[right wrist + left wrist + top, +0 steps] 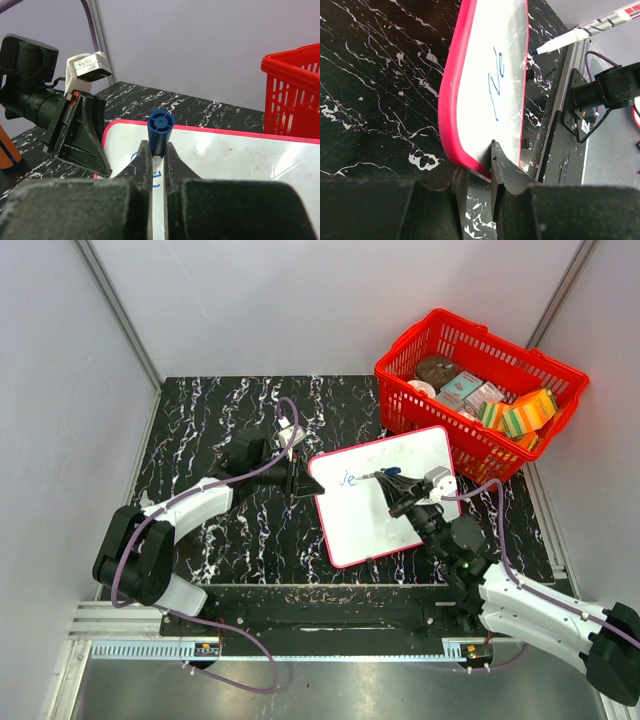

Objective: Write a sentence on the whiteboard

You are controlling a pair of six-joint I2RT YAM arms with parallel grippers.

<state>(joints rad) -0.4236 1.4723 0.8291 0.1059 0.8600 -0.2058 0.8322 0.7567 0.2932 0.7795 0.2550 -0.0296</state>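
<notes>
1. In the top external view we see the whiteboard (375, 525) lying near the middle of the black marbled tabletop (220, 420). It is turned at an angle, and its far right corner is just beside a red basket (402, 405) filled with small packets. The left arm (200, 498) reaches to the board's left edge, where the left jaws clamp the red rim. The right arm (520, 595) reaches over the board, the right jaws closed on a marker (380, 475). The marker's tip points left, just beside the sentence (348, 478), which is a couple of blue letters near that left edge.
2. In the left wrist view we see the left jaws standing narrow, pinching the board's red rim between them. The blue strokes read like "Ne". The marker's white barrel comes in from the upper right, and its blue tip is close to the board beyond the letters. We cannot tell whether it touches.
3. In the right wrist view we see the right jaws standing narrow, squeezing the marker's barrel, with its blue end cap rising between them. The board lies below, a trace of blue writing showing beside the jaws. The left arm's wrist sits at the board's left edge, and the basket stands to the right.
</notes>
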